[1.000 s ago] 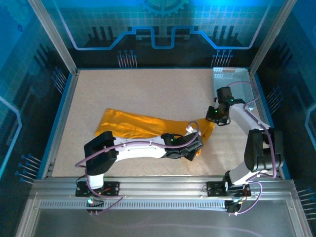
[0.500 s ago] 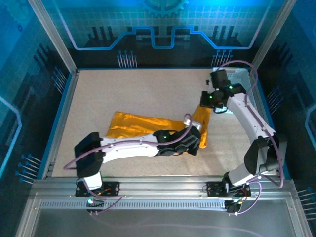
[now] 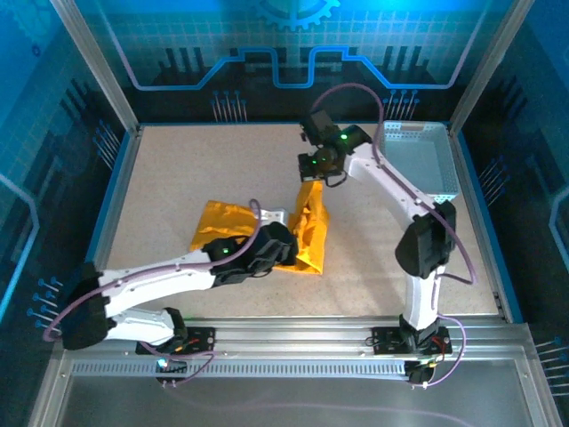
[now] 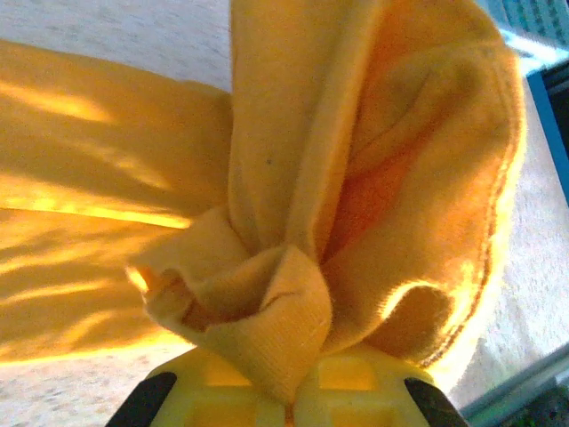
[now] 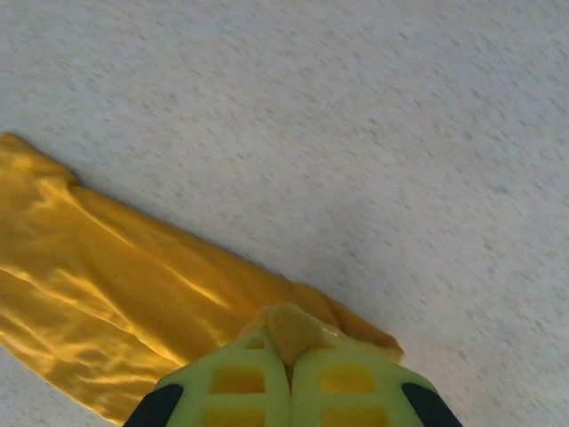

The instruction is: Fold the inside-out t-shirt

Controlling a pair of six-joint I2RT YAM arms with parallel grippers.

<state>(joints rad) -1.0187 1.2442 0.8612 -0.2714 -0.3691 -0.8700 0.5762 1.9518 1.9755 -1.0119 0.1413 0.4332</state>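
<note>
While bunched on the worktop [image 3: 178, 169], the t-shirt [image 3: 309, 233] is gripped at one fold by the left tool [image 4: 289, 396] and at another by the right tool [image 5: 289, 366]; sleeves and collar cannot be made out, the left arm [image 3: 160, 280] covering part.

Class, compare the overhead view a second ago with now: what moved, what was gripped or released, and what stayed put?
The right gripper, shut on one end of the t-shirt, swung left and toward the far side, carrying that end with it. The left gripper, also shut on the t-shirt, drew left, so the cloth bunched up shorter. Nothing was released. The basket stayed in its far right corner.
</note>
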